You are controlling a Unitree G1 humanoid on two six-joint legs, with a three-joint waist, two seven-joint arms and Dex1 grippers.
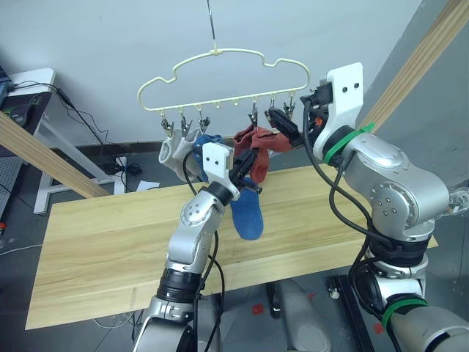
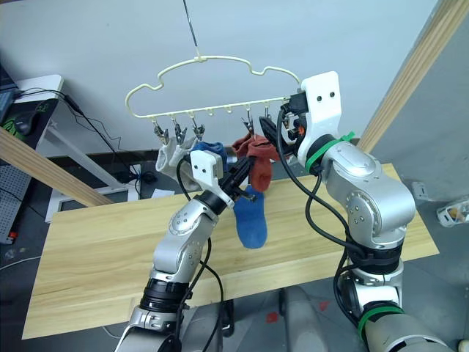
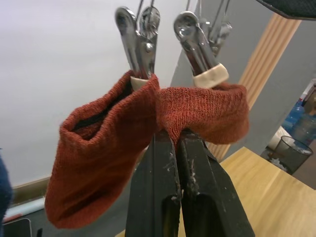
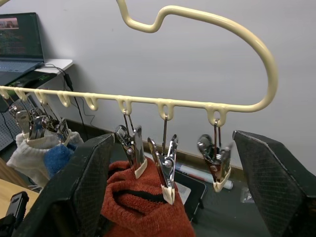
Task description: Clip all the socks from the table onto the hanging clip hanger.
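Observation:
The pale-yellow clip hanger [image 1: 220, 73] hangs from a hook above the table [image 1: 110, 249]. A light grey sock [image 1: 172, 155] and a blue sock [image 1: 207, 141] hang from its left clips. Two rust-red socks [image 1: 256, 145] hang mid-row. One [image 3: 98, 148] is held by a silver clip [image 3: 140, 44]. My left gripper [image 3: 174, 148] is shut on the cuff of the other rust-red sock [image 3: 207, 111], just under a second clip [image 3: 200, 49]. Another blue sock [image 1: 247, 213] lies on the table below that gripper, its top hidden. My right gripper [image 4: 173, 187] is open wide beside the right-hand clips [image 4: 217, 163].
Slanted wooden frame poles cross at the left [image 1: 44, 158] and the right [image 1: 421, 59]. A white desk with a laptop [image 1: 29, 95] stands far left, with cables on the floor beside it. A dark cup [image 3: 291, 150] sits beyond the table's end.

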